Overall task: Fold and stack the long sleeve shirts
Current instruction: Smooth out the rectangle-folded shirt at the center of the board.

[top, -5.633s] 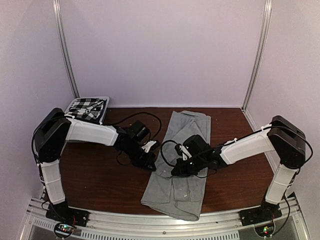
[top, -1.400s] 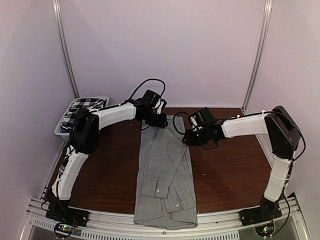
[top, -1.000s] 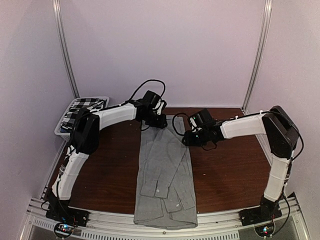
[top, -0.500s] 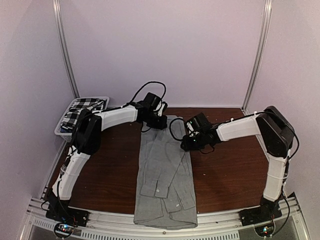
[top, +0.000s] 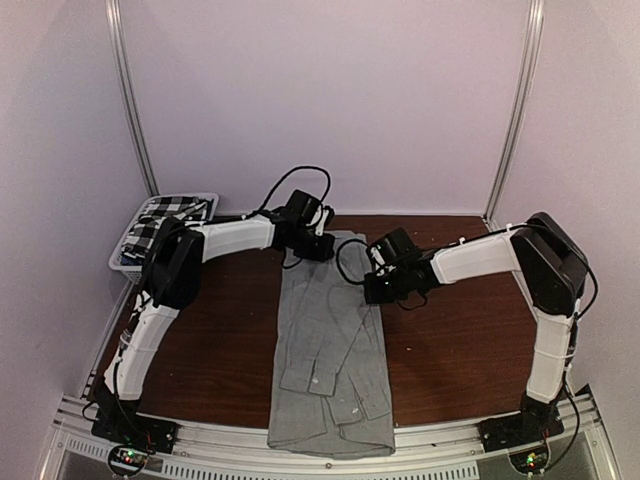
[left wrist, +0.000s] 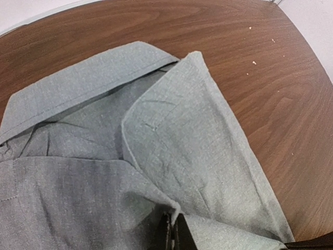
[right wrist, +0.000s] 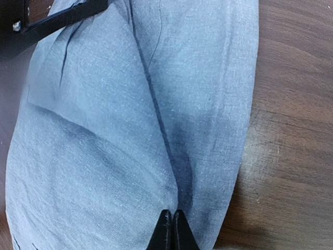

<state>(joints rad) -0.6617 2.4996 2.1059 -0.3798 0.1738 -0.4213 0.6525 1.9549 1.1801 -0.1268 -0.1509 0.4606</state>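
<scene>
Change: 5.6 s ago both arms worked mid-table; now they reach the far end of the grey shirt point(top: 330, 350), which lies straighter.
Left fingers point(left wrist: 166, 237): pressed together, pinching grey cloth below the collar.
Right fingers point(right wrist: 164, 234): pinching the shirt's right fold.
Count: two shirts, one basket point(top: 125, 262).
Grey shirt: mid-table point(top: 470, 340), far to near edge.
Checked shirt point(top: 165, 215): in the basket, far left corner.

The long shirt point(top: 330, 340) lies lengthwise down the middle of the table point(top: 470, 350), collar end toward the top. The left gripper point(top: 318, 244) sits at its upper left corner and the right gripper point(top: 371, 291) at its right edge, both on the cloth. At far left, the basket point(top: 122, 262) holds the second shirt point(top: 165, 214).
</scene>
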